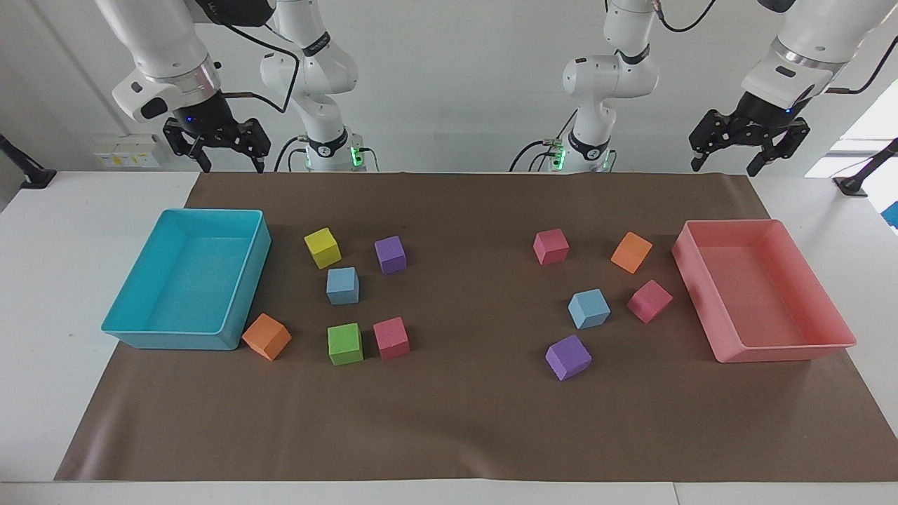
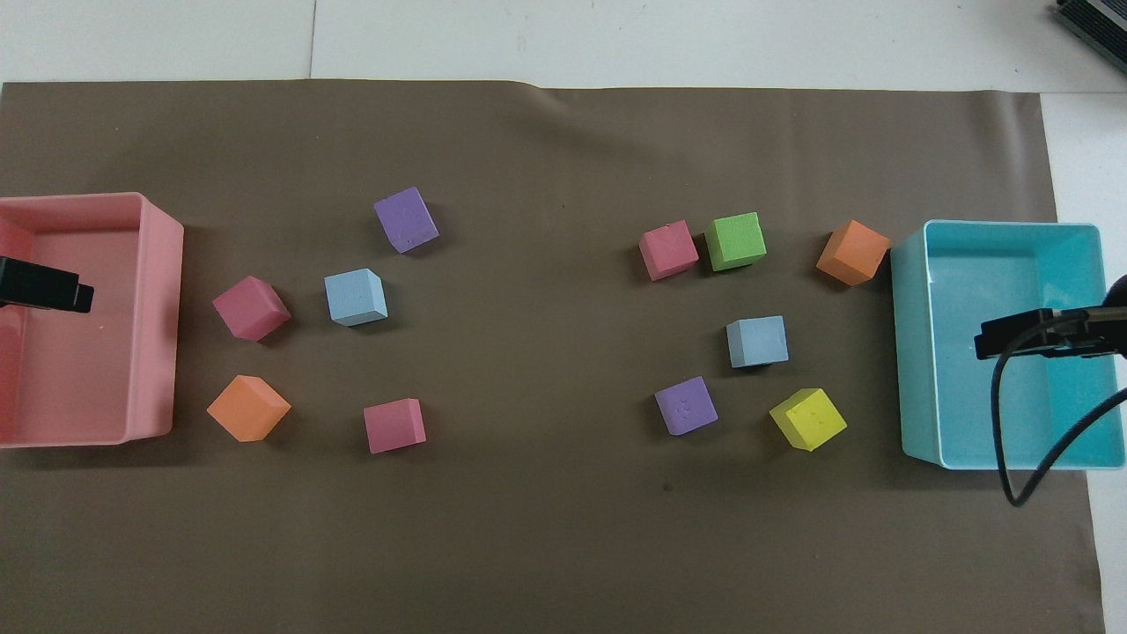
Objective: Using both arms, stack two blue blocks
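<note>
Overhead view cuts off most of both my arms: only a black sliver of my left gripper (image 2: 46,288) shows over the pink tray (image 2: 163,264), and a black bar with a looping cable of my right gripper (image 2: 1012,339) over the turquoise tray (image 2: 911,352); finger spacing can't be read there. Facing view gives more: my right gripper (image 1: 228,160) hangs up in the air above the robots' edge of the brown mat (image 1: 449,421), by the turquoise tray's end, wrist pointing almost straight down, fingers spread wide, holding nothing. My left gripper (image 1: 729,163) hangs high over the mat's edge at the pink tray's end, also pointing almost straight down, jaws wide, nothing held. Upper arm links run out of frame at the top. All cubes are matte foam with sharp edges, same size. First blue block (image 1: 342,285) sits flat on the mat in the right arm's cluster, between the yellow cube (image 1: 322,247) nearer the robots and the green cube (image 1: 345,344) farther out, apart from both. Second blue block (image 1: 588,308) sits slightly turned in the left arm's cluster, near a pink cube (image 1: 649,301) and a purple cube (image 1: 568,357), touching neither. Both trays are smooth plastic, rectangular with rounded corners. An orange cube (image 1: 266,336) sits right at the turquoise tray's corner; whether they touch is unclear.
</note>
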{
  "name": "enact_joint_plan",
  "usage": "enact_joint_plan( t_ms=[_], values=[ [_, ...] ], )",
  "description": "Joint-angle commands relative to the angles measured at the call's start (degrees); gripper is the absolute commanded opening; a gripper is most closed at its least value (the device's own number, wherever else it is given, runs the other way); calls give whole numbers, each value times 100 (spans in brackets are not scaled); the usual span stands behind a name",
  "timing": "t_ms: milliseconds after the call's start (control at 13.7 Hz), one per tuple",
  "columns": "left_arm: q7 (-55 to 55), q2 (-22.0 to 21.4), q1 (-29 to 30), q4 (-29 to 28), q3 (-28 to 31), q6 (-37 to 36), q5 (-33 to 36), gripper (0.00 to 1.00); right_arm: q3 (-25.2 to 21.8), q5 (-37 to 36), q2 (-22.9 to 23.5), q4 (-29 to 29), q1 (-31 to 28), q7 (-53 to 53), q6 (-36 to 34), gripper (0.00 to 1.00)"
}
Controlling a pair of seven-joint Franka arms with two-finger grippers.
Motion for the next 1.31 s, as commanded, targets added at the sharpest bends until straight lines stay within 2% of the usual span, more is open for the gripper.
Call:
enact_joint_plan(
  t_ms=[0, 146, 730, 876, 1094, 1240],
  values=[
    [94, 53, 43, 5, -14, 115, 62, 100, -20, 99, -171, -244, -2, -74, 140, 100],
    [94, 184, 52, 84, -14, 255, 45, 100, -11, 99, -153, -262, 16, -47, 167, 100],
    [76, 115, 17, 32, -14, 291, 9, 100, 32, 117, -179, -604, 138, 241, 333, 100],
    [94, 106, 17, 23, -14, 239, 9, 100, 41, 117, -162, -849, 174, 217, 596, 100],
    [112, 106, 35, 23, -14, 239, 9, 100, 50, 248, -162, -1517, 341, 182, 1228, 100],
    [120, 97, 35, 14, -14, 221, 9, 100, 41, 258, 39, -1685, 516, 24, 1693, 100]
  ],
)
